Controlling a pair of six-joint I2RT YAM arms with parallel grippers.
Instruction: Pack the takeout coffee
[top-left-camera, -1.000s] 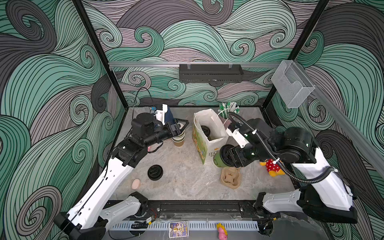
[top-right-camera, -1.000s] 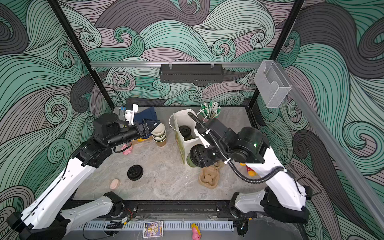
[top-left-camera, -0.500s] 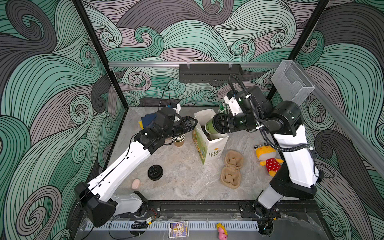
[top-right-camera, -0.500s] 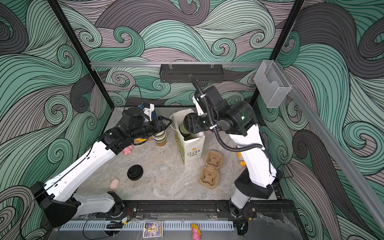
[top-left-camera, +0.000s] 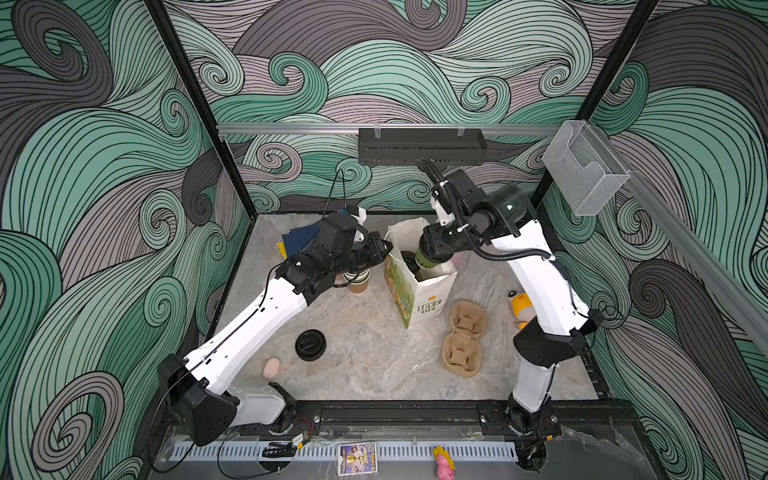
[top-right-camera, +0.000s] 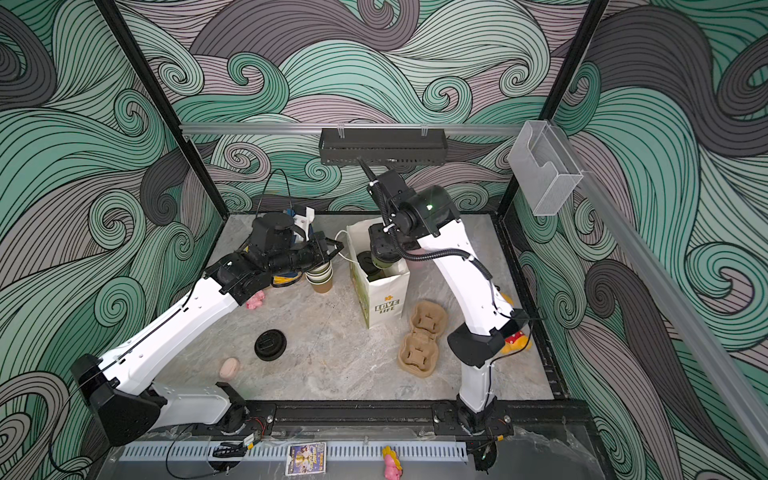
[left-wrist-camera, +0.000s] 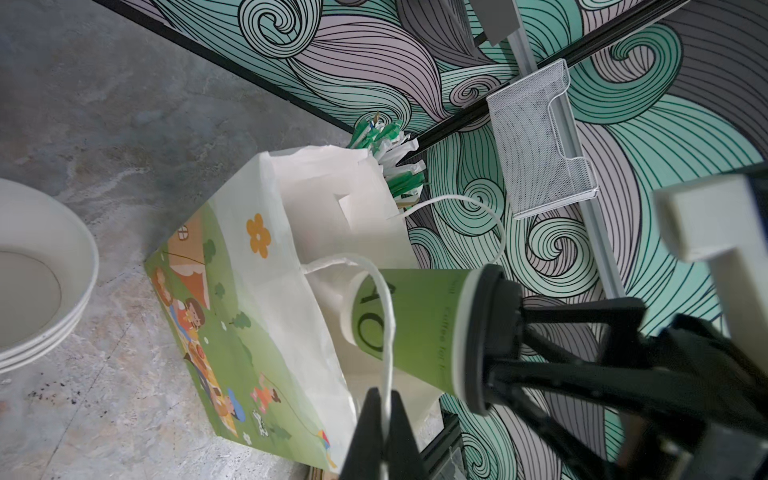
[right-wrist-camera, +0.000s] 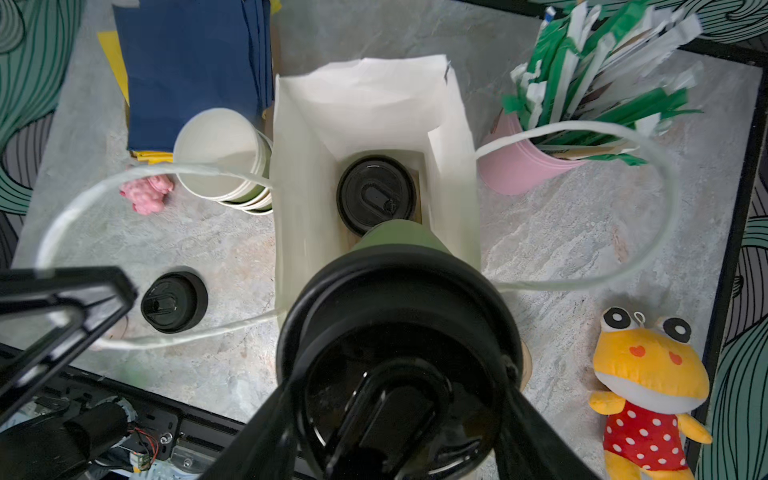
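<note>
The left arm stretches low from the front-left corner toward the paper bag (top-left-camera: 428, 291), and the left gripper (left-wrist-camera: 384, 415) is clenched on one white cord handle (left-wrist-camera: 390, 332). The right arm stands high with a bent elbow, wrist pointing down. The right gripper (left-wrist-camera: 507, 340) grasps a green cup (left-wrist-camera: 415, 324) at its lid, with the base inside the bag mouth. There are two lidded cups: the second cup (right-wrist-camera: 376, 193) sits on the bag bottom. One loose lid (top-left-camera: 310, 344) lies on the table.
</note>
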